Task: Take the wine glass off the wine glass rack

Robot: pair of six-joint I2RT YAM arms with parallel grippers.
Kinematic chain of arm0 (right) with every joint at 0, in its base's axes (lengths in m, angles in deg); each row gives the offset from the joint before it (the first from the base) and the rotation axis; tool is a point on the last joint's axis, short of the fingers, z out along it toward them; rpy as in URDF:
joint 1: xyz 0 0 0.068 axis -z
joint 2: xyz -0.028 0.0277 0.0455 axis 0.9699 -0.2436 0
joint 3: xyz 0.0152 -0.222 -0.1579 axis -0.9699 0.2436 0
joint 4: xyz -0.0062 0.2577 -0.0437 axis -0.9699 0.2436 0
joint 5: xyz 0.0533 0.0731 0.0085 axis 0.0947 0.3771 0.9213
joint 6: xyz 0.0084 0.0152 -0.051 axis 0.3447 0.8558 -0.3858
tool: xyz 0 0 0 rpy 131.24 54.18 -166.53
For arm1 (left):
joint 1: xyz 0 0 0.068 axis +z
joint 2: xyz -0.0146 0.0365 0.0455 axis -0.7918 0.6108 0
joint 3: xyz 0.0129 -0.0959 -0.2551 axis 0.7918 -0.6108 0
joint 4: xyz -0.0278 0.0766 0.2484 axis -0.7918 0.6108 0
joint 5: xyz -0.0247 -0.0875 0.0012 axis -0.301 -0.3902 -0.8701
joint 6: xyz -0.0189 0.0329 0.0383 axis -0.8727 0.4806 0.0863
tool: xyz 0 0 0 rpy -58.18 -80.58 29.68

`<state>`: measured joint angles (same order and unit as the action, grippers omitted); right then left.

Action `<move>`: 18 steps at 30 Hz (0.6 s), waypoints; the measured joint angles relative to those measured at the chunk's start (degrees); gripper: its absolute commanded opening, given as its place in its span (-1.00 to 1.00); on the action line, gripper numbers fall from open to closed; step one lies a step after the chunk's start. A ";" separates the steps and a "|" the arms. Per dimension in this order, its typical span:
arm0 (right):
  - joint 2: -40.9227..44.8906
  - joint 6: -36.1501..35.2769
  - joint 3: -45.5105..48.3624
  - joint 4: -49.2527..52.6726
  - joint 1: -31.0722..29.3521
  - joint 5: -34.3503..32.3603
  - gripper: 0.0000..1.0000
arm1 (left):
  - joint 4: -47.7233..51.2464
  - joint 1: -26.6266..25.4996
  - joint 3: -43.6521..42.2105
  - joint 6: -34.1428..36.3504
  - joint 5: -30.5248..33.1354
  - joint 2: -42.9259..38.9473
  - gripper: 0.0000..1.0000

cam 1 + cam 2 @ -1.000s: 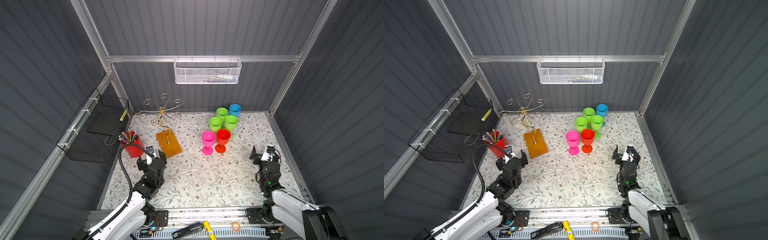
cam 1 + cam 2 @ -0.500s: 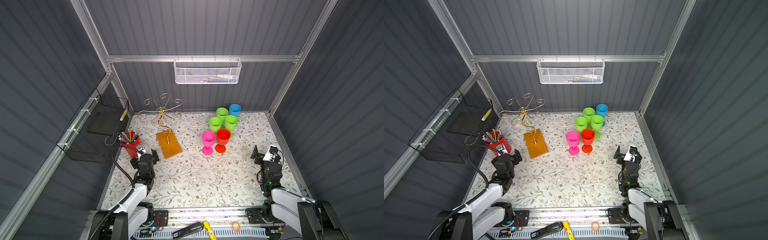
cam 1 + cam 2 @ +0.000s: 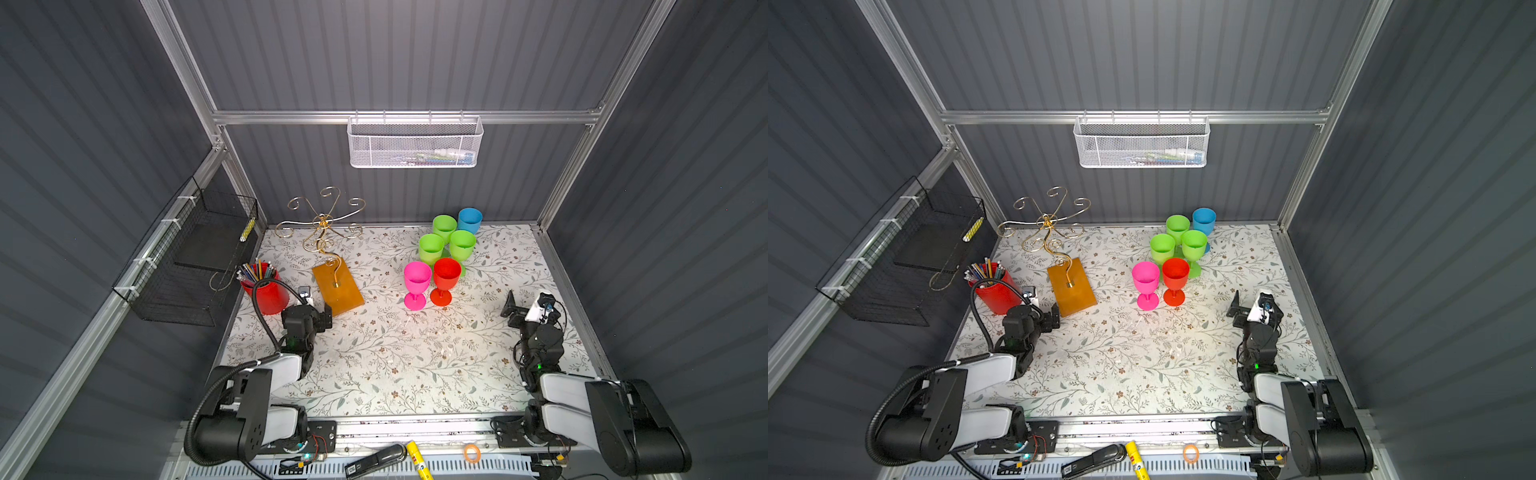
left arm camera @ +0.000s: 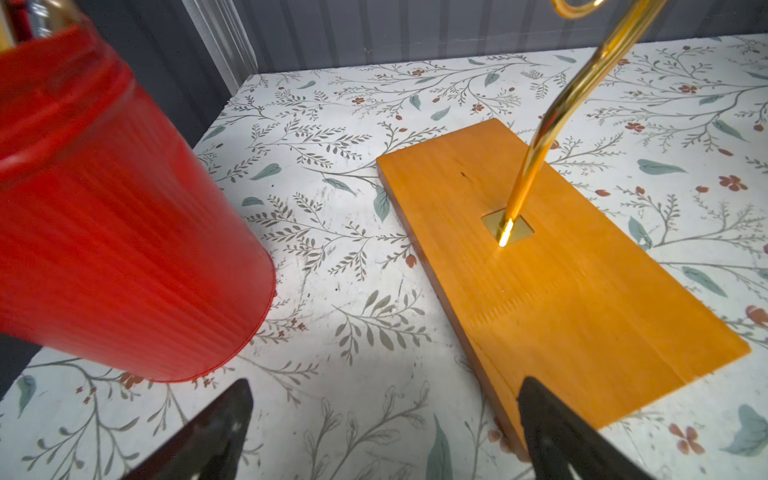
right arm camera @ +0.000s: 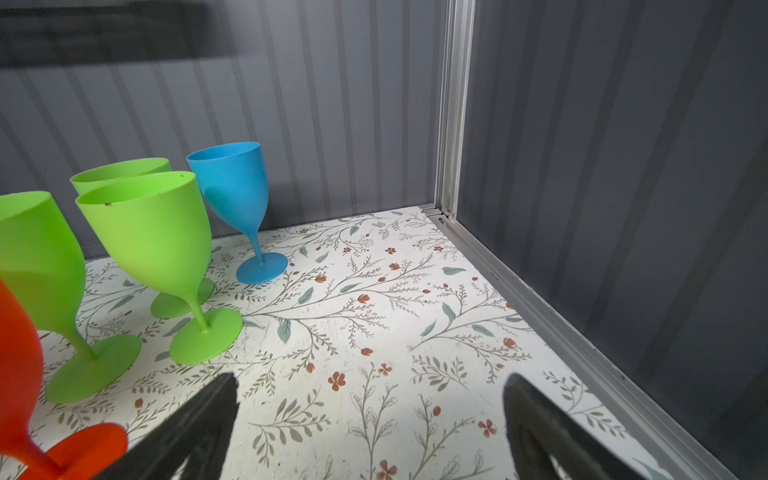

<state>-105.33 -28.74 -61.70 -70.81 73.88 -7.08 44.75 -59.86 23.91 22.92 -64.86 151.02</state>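
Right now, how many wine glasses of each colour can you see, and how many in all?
Green wine glasses: 3
Blue wine glass: 1
Pink wine glass: 1
Red wine glass: 1
Total: 6, none hanging on the wine glass rack.

Floral table (image 3: 395, 365) with rack (image 3: 345, 297), pencil cup (image 3: 270, 297), six glasses (image 3: 417, 276)

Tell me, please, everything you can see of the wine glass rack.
The wine glass rack is thin gold wire: a curving post rises from a small brass plate in a flat, rectangular orange-brown wooden base and spreads into curled scroll arms at the top. No glass hangs on it. It stands upright at the table's left rear, its base skewed to the table's edges, flat on the floral surface. The open left tool sits at its near corner; contact cannot be told.
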 measured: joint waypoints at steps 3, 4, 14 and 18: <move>-1.31 0.55 0.00 -1.16 1.81 0.59 0.98 | -1.73 0.11 1.05 0.87 -0.59 2.45 0.99; -2.34 0.87 -0.07 -1.66 2.58 0.98 0.98 | -2.51 0.11 1.60 1.14 -0.81 3.43 0.99; -17.33 2.84 -2.45 -9.14 5.88 4.74 0.98 | -13.00 0.48 6.14 2.12 -4.22 15.67 1.00; -17.62 3.65 -2.73 -10.56 6.93 6.21 0.99 | -17.40 0.50 6.08 2.10 -4.37 21.42 1.00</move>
<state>-122.95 -25.09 -64.43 -81.37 80.81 -0.87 27.35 -59.36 29.99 25.02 -69.23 172.44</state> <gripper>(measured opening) 0.992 0.997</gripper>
